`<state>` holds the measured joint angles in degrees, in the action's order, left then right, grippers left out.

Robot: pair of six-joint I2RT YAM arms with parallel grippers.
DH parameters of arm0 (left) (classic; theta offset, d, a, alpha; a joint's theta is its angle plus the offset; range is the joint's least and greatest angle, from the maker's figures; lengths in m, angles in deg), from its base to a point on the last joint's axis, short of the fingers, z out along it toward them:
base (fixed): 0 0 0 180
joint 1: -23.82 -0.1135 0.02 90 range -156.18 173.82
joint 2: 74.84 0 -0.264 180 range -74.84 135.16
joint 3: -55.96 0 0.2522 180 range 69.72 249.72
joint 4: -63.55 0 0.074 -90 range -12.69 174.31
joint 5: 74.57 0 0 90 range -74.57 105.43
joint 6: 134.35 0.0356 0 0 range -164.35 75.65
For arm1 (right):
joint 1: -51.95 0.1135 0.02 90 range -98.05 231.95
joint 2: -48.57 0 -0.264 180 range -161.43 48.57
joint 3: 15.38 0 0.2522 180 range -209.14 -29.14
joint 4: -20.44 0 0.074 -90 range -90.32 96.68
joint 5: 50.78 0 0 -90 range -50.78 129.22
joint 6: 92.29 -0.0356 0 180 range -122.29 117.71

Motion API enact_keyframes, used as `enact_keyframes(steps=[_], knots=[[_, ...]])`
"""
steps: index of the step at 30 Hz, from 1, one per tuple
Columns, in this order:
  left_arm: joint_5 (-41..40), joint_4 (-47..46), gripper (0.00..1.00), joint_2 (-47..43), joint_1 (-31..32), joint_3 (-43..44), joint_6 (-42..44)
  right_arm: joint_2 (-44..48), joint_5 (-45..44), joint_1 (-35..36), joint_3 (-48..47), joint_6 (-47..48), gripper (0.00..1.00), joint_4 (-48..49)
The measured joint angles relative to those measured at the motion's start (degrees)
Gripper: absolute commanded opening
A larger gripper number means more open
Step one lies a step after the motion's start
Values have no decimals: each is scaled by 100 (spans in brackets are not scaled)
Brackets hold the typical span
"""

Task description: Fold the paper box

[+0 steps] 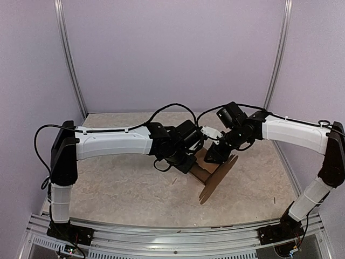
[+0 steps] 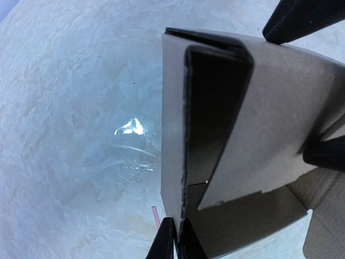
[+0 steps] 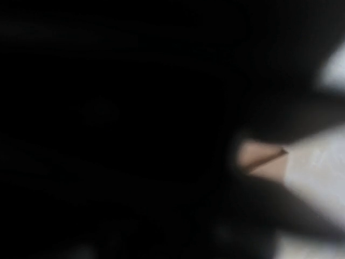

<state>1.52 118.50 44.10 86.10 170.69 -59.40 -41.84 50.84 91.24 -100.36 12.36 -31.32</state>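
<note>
Box (image 1: 218, 178): brown cardboard, partly folded, standing mid-surface (image 1: 124, 183) between the two arm tips.
Flap: one long rounded flap slopes outward from the box toward the near edge.
Box interior: the left wrist view shows upright walls around a narrow dark hollow. Contents cannot be told.
Left claw (image 2: 175, 243): clenched on the edge of an upright box wall, with the cardboard edge running between its tips.
Right claw (image 1: 215, 154): at the right side of the box, facing the left claw.
Right claw fingers (image 2: 302, 19): spread apart, one above and one beside a box panel. Whether they grasp it cannot be told.
Right wrist view: almost wholly dark and blurred. Only a sliver of cardboard and some pale surface show.
</note>
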Motion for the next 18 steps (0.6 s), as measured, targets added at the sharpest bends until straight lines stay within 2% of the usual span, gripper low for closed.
enact_keyframes(steps=[4,6,13,18], knots=[[149,-2,5,24,-2,0,-129,0,-365,76,122,-26,37,173],[227,-33,6,24,-2,0,-175,0,-531,83,166,-46,36,291],[538,-282,20,17,-15,-107,-348,125,-691,85,492,-50,34,748],[732,-804,24,-234,-17,-717,-415,254,-640,92,944,79,31,1182]])
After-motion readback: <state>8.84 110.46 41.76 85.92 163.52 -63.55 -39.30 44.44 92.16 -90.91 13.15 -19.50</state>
